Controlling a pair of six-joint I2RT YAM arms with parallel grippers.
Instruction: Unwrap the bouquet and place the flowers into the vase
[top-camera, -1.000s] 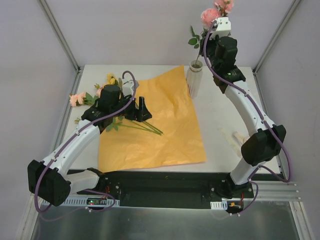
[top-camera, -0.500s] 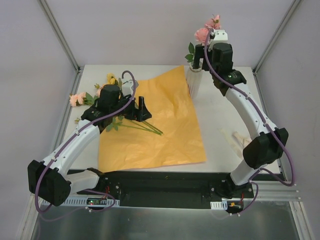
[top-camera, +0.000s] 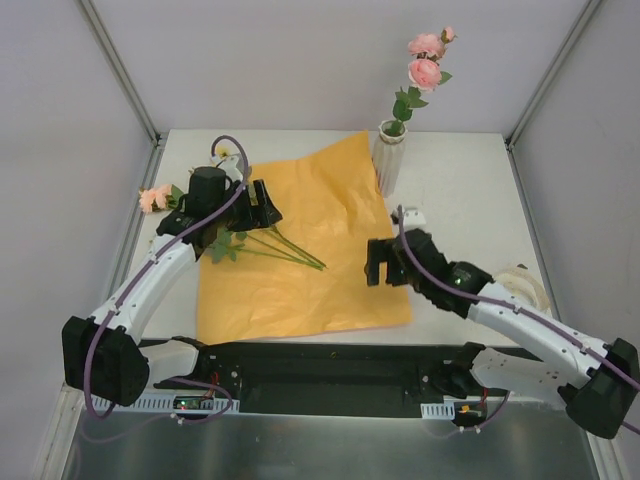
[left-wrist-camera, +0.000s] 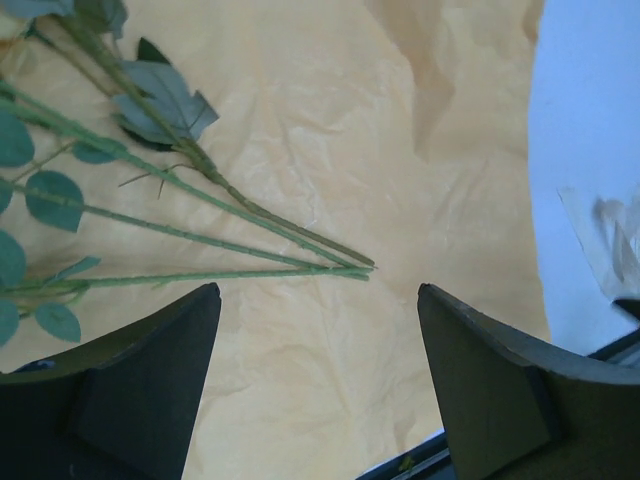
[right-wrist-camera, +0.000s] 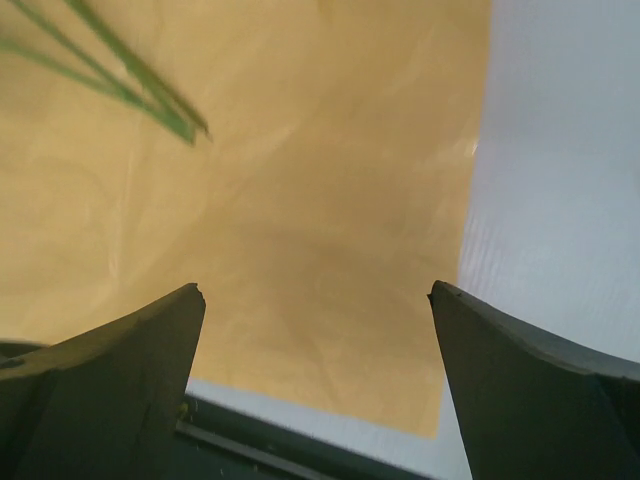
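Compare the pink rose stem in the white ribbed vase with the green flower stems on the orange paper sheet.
Pose: the pink rose stem stands upright in the white ribbed vase; the green flower stems lie flat on the orange paper sheet. Count: the vase seems to hold one stem; several lie fanned on the paper. Both have thin green stalks with green leaves.

Site: robot test cell in a lab, as I read it from my feed. Evidence: plain grey enclosure panels (top-camera: 300, 60), aluminium corner post (top-camera: 118, 65), white tabletop (top-camera: 450, 190), black mounting plate (top-camera: 330, 365) carrying the cabled left arm (top-camera: 150, 285) and right arm (top-camera: 530, 323).
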